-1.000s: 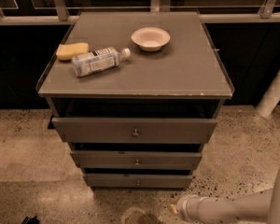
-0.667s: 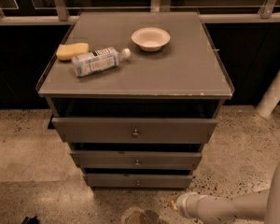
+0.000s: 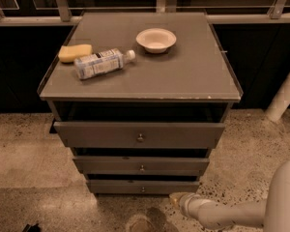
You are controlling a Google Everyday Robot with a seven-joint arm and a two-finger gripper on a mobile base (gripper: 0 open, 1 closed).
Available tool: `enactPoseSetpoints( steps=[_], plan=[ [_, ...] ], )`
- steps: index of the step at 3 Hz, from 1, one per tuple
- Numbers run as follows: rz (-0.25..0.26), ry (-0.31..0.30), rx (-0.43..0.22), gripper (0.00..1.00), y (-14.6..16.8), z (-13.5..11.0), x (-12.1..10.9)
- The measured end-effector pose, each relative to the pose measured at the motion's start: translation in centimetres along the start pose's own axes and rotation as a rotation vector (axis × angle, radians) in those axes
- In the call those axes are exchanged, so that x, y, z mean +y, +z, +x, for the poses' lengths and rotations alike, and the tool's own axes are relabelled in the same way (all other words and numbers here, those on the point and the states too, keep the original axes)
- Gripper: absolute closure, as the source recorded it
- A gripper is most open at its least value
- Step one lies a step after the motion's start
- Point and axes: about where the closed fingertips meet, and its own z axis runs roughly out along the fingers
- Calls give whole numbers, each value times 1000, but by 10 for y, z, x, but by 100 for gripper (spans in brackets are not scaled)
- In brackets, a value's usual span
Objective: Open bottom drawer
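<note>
The bottom drawer [image 3: 142, 186] is the lowest, slimmest grey front of the cabinet, with a tiny round knob at its centre. It sits slightly stepped back under the middle drawer [image 3: 141, 166] and the wide top drawer [image 3: 139, 135]. My gripper [image 3: 177, 199] is at the end of the white arm [image 3: 222, 212], low over the floor, just below the bottom drawer's right end. It does not touch the knob.
On the cabinet top [image 3: 183, 76] lie a yellow sponge [image 3: 75, 52], a plastic bottle on its side [image 3: 102, 63] and a white bowl [image 3: 156, 39]. A white post [image 3: 285, 95] stands at the right. Speckled floor [image 3: 29, 149] surrounds the cabinet.
My arm's end has moved a little down and to the left, closer to the bottom drawer's right end. The drawers and the things on top have not moved.
</note>
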Motion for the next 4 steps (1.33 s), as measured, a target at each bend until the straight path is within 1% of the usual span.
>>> enactPoseSetpoints(
  steps=[1,2,3,4],
  plan=[
    [2,4,-3,100,3,0,-1],
    [-34,2,-19,100,6,0,0],
    [-99,92,-73,100,27,8,1],
    [-131,61,-176,100,64,6,-16]
  ],
)
